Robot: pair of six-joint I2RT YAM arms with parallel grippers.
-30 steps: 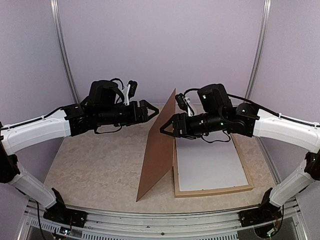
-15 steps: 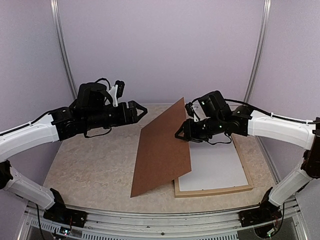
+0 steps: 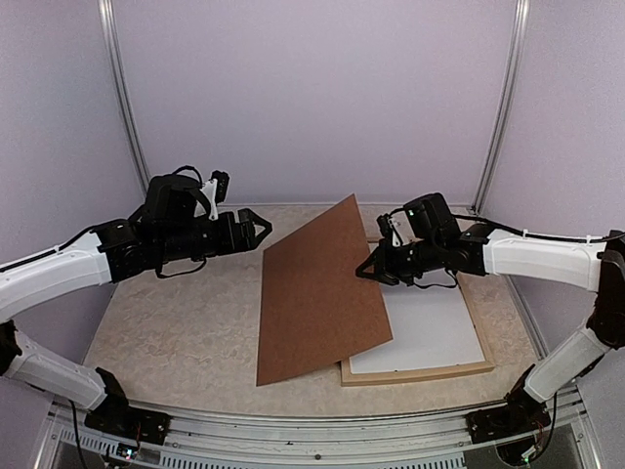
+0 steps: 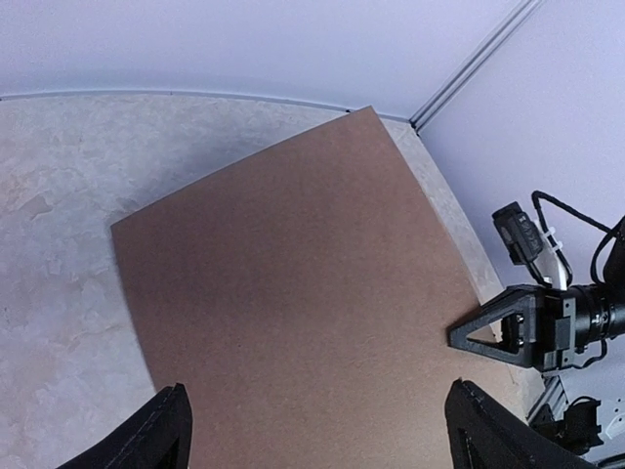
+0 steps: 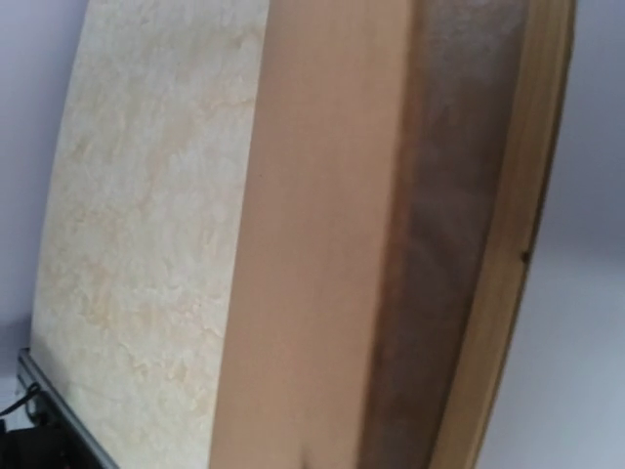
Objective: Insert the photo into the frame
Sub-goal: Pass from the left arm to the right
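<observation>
The frame point(image 3: 415, 372) of pale wood lies flat on the right of the table. A plain white sheet point(image 3: 435, 327) fills it, and no printed side of the photo shows. A brown backing board point(image 3: 317, 293) slants low over the frame's left rail, its near left corner on the table. My right gripper point(image 3: 363, 273) is shut, its tip on the board's right edge with the board between the jaws. It also shows in the left wrist view point(image 4: 455, 338). My left gripper point(image 3: 262, 227) hangs open left of the board, its jaws wide above the table. The right wrist view shows board point(image 5: 312, 244), frame rail point(image 5: 508, 244) and tabletop.
The marbled tabletop point(image 3: 176, 322) spreads out left of the board. Pale walls with metal posts point(image 3: 122, 107) close in the back and sides. A metal rail point(image 3: 293, 430) runs along the near edge between the two arm bases.
The board has dropped from standing on edge to slanting low over the frame. My right gripper shut and followed its edge down to the right. My left arm drew back left and opened wider.
</observation>
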